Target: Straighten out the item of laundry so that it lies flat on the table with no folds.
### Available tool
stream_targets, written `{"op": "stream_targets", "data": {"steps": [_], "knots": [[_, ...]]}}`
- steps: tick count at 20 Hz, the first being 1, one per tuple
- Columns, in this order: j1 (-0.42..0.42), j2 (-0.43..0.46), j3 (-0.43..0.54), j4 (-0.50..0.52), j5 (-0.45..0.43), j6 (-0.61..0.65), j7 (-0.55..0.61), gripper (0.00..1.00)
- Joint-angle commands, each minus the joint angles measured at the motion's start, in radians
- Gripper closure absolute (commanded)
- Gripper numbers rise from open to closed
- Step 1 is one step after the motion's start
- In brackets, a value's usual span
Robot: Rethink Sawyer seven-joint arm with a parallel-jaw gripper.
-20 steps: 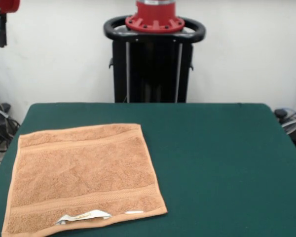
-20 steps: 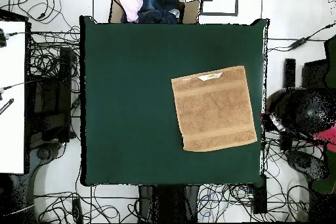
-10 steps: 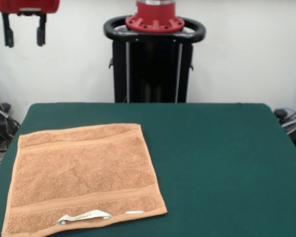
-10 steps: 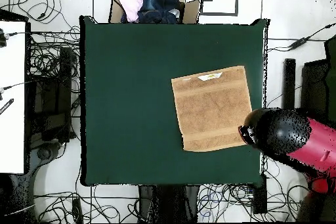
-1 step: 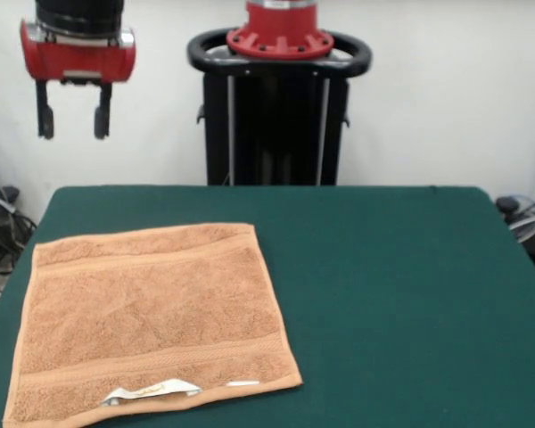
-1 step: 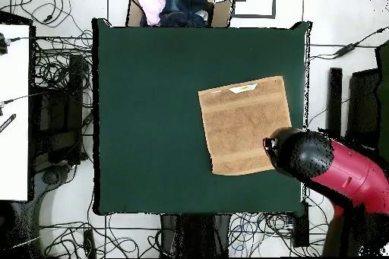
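Gripper (image 5: 71,135) hangs open and empty, high above the far-left corner of the towel (image 5: 152,316), which lies spread near the tabletop's (image 5: 392,294) left front, label edge toward me, so any next move looks straight down.

Towel: roughly square orange-tan terry hand towel (image 5: 152,319) lies flat at the table's near left corner
Label: small white care label (image 5: 152,390) at its near edge
Table: dark green felt-like table (image 5: 401,294)
Gripper: red and black gripper (image 5: 71,111) high above the far left corner, fingers apart
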Motion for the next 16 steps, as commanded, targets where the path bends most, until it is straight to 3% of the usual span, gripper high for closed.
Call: {"op": "stream_targets", "data": {"steps": [1, 10, 16], "knots": [[0.029, 0.133, 0.011, 0.14, 0.079, -0.101, 0.368, 0.0], [0.06, 0.148, 0.019, 0.207, 0.176, -0.154, 0.439, 0.0], [0.073, 0.176, 0.041, 0.281, 0.228, -0.282, 0.488, 0.0]]}}
